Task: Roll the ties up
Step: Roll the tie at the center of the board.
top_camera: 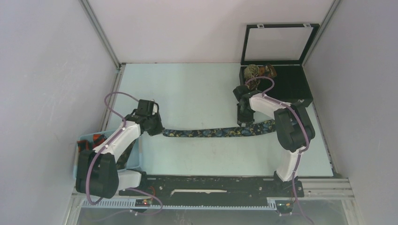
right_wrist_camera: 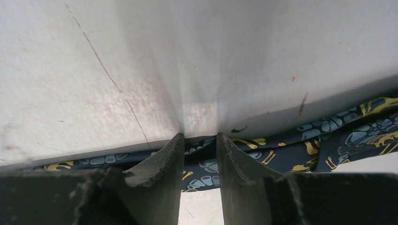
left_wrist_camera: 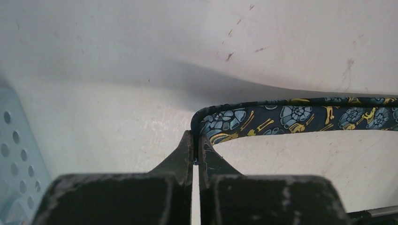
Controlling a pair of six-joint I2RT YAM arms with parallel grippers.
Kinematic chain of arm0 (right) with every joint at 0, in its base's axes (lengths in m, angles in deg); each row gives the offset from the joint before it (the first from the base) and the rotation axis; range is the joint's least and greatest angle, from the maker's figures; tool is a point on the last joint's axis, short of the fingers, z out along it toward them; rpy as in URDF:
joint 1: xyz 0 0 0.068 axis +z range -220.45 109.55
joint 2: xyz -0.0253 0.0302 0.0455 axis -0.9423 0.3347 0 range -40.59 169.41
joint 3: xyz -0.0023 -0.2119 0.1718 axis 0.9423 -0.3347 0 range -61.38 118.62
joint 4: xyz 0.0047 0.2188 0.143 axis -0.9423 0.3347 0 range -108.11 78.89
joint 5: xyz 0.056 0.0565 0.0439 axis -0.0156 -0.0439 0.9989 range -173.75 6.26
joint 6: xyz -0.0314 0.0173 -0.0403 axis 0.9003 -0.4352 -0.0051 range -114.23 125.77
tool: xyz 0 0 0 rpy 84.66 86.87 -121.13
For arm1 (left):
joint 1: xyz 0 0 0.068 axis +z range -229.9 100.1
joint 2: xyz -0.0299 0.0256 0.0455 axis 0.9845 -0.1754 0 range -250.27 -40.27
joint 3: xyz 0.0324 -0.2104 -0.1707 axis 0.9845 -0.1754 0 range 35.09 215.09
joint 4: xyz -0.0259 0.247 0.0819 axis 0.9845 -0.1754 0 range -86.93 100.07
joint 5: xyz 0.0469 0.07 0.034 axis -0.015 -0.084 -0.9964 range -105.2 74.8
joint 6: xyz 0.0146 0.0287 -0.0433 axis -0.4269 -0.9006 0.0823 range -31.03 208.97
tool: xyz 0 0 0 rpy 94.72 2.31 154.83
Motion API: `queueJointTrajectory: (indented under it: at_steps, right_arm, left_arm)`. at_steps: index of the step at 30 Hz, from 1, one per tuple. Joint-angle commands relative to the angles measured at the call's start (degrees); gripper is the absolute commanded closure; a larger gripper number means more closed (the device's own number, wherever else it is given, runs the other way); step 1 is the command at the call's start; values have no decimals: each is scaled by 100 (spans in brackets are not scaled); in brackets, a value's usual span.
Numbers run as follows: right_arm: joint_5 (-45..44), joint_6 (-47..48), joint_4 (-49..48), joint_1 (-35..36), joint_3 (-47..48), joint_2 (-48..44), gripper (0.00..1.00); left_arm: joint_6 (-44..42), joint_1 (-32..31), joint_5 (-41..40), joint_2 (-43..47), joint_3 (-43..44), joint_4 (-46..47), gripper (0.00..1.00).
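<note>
Well, the navy tie (top_camera: 211, 132) lies stretched flat across the middle of the table (top_camera: 187, 89), running left to right about midway between the near and far edges. Its narrow end is at the left and its wider part reaches under the right arm.

The left gripper (left_wrist_camera: 195, 140) has that narrow end. Its jaws are all but closed, and the fabric is folded over and pinched at the tips, just beside the bin (top_camera: 133, 159). The right gripper (right_wrist_camera: 199, 138) stands over the tie farther along, tips down at the tie's far edge. Its jaws are a narrow gap apart, with the fabric showing through the gap. I see nothing clamped between them.

Beyond the tie the table is bare right up to the back wall, and a bare strip runs between it and the arm bases. Red and black ties sit in the bin at the near left corner. At the far right corner a black box (top_camera: 291, 82) stands with its lid up, close to the right arm's elbow, with coils (top_camera: 253, 71) in its left end.
</note>
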Motion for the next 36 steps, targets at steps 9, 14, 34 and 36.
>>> queueJointTrajectory:
  at_steps: [9, 14, 34, 36]
  right_arm:
    - [-246, -264, 148, -37, -867, -668, 65]
    - [-30, -293, -20, 56, -713, -1194, 53]
    - [3027, -1398, -3510, 2485, -303, -1038, 67]
    - [3224, -1434, -3637, 2582, -112, -682, 73]
  left_arm:
    - [420, 42, 53, 863, -520, -17, 100]
    - [616, 42, -69, 1178, -629, -51, 100]
    - [976, 42, -466, 1525, -439, -461, 100]
    - [1015, 42, -428, 1485, -412, -463, 100]
